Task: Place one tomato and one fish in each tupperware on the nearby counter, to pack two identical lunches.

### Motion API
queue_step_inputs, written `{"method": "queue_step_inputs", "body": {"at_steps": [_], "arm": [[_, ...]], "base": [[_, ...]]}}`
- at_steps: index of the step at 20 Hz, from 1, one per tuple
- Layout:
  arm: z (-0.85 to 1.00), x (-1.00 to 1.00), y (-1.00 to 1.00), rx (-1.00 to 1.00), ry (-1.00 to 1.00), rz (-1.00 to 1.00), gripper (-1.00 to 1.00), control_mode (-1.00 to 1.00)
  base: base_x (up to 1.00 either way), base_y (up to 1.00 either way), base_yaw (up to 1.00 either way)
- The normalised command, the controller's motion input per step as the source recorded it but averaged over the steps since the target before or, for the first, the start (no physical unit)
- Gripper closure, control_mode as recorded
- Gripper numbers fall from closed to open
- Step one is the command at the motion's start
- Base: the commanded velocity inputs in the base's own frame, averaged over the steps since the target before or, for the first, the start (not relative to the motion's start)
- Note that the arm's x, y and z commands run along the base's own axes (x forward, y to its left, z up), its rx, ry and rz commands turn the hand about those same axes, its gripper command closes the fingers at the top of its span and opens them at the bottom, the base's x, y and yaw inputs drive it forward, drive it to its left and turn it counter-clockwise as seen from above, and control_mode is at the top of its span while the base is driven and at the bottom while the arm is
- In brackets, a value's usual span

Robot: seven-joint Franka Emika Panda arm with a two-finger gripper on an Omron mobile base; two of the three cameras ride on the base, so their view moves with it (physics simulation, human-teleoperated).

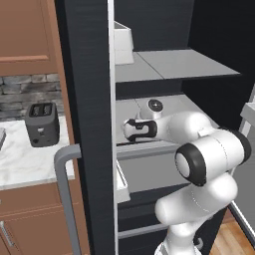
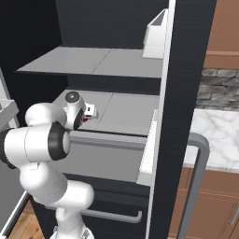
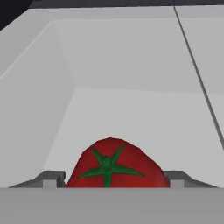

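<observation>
Tomato (image 3: 114, 164) sat on grey fridge shelf (image 3: 144, 118), dead ahead of gripper (image 3: 111, 181), centred btwn the two fingertips (image 3: 51, 178), green top facing cam. Jaws stood apart either side; contact w/ tomato couldn't be told. Round, so no long axis.

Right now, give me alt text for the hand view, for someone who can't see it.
A red tomato with a green star-shaped top sits between the two fingertips of the tool, on a pale grey shelf with a wall rising at left.
</observation>
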Motion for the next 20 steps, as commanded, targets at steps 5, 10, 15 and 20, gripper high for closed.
{"method": "queue_step_inputs", "body": {"at_steps": [5, 10, 15, 20], "arm": [[-0.46, -0.20, 0.00, 0.00, 0.09, 0.00, 1.00, -1.00], [-0.48, -0.35, -0.02, 0.00, 0.02, 0.00, 1.00, -1.00], [-0.16, -1.00, -0.56, 0.03, -0.16, 0.00, 1.00, -1.00], [0.75, -1.00, -0.71, 0.00, -0.06, -0.01, 1.00, -1.00]], "base": [[0.00, 0.00, 0.00], [0.00, 0.00, 0.00], [0.00, 0.00, 0.00], [0.00, 0.00, 0.00]]}}
